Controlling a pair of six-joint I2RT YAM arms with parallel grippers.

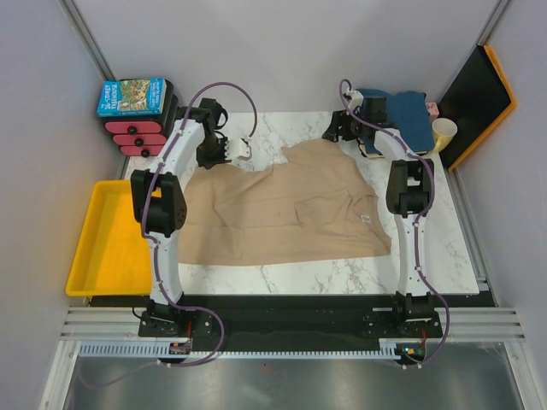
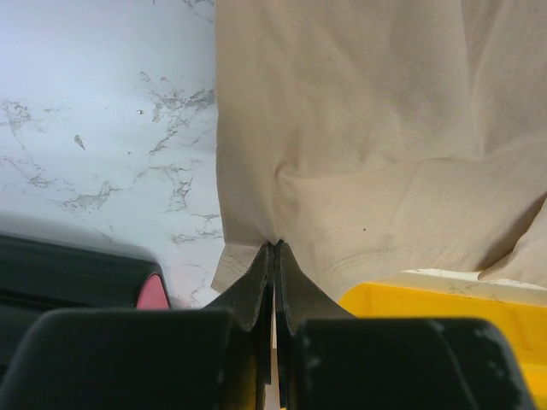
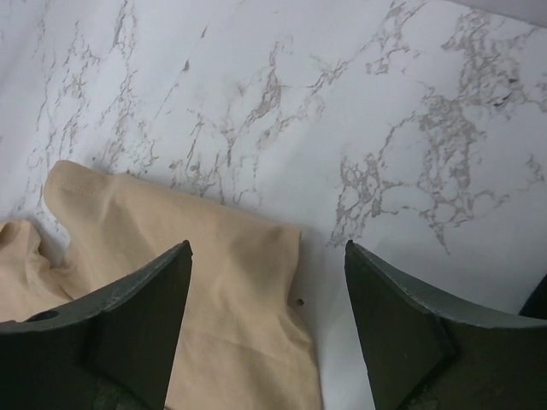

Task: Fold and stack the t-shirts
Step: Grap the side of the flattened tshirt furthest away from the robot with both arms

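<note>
A large tan t-shirt [image 1: 282, 209] lies spread and rumpled on the marble table [image 1: 427, 256], its small white label [image 1: 365, 219] near the right side. My left gripper [image 1: 232, 150] is at the shirt's far left corner. In the left wrist view the left gripper [image 2: 273, 246] is shut on the hem of the tan shirt [image 2: 367, 128]. My right gripper [image 1: 336, 130] hovers at the shirt's far right edge. The right wrist view shows the right gripper [image 3: 267, 248] open, with the tan cloth's edge [image 3: 214, 282] below and between its fingers. A teal-blue t-shirt [image 1: 406, 115] lies at the back right.
A yellow tray [image 1: 107, 239] sits off the table's left side. A blue picture-covered box [image 1: 132, 96] rests on a red-and-black stack [image 1: 137, 132] at the back left. A pale yellow cup [image 1: 443, 132] and a black board with an orange rim [image 1: 479, 98] stand at the back right.
</note>
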